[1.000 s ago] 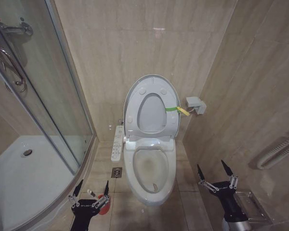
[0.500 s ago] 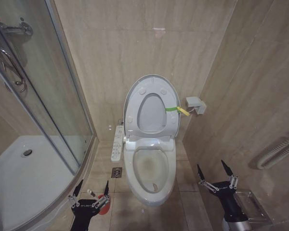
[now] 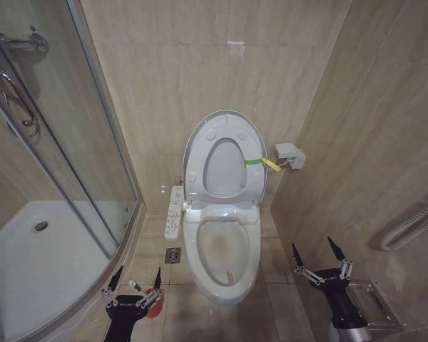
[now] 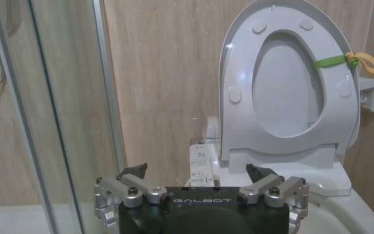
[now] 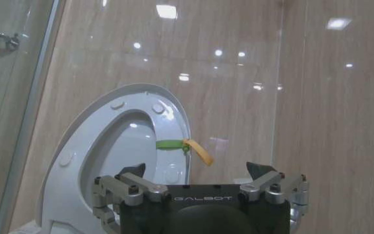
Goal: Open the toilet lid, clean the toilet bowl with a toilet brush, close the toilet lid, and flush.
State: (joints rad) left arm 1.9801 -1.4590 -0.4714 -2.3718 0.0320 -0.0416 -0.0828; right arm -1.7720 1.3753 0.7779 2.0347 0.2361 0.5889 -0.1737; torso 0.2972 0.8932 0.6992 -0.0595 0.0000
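Nearest, I log my left gripper (image 3: 135, 281), jaws spread and empty, low over the red cup holder (image 3: 153, 300) on the floor; right gripper (image 3: 319, 254), jaws spread, empty, beside the wall. Beyond: toilet bowl (image 3: 225, 251), stained inside. Farthest: toilet lid (image 3: 223, 121) upright against the wall.

You had the toilet lid (image 3: 225, 125) raised upright against the back wall, glossy white, with the seat ring folded up against it and small round bumpers showing. The toilet bowl (image 3: 223, 251) stood open below it, white ceramic, yellowish-brown staining inside. The toilet brush (image 3: 135, 286) sat on the floor left of the bowl, in its red cup holder (image 3: 152, 300), partly hidden.
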